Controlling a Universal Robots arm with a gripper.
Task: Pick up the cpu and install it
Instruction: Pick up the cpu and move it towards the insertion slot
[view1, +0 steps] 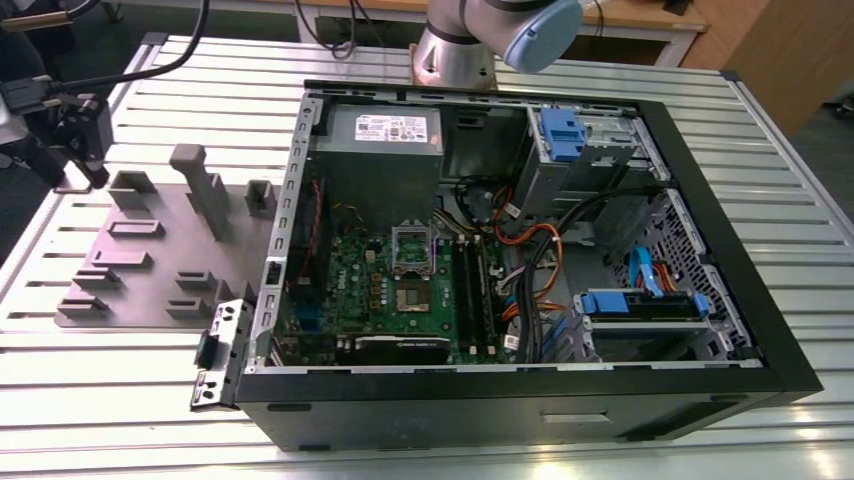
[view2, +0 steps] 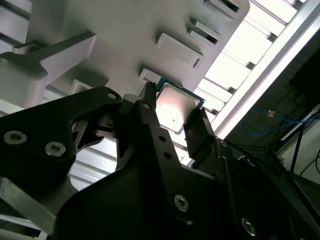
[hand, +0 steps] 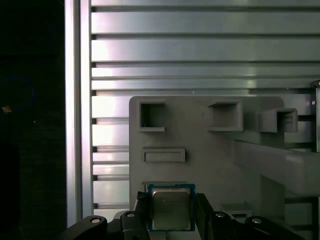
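fingers (view2: 199, 131) clamped on cpu (view2: 175, 107), grey fixture tray (hand: 210, 160) close beneath, slatted table (hand: 200, 50) around, computer case (view1: 534, 415) well apart

The gripper (view2: 172, 106) hides one corner of the cpu (view2: 176, 102) in the second wrist view; in the exterior view the arm (view1: 487, 40) runs off the picture's edge.

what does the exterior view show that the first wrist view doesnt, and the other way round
Exterior view: the open computer case with its motherboard inside. First wrist view: the cpu up close, between the fingers of the gripper, which sit against its edges. Both: the grey fixture plate lying on the slatted metal table.
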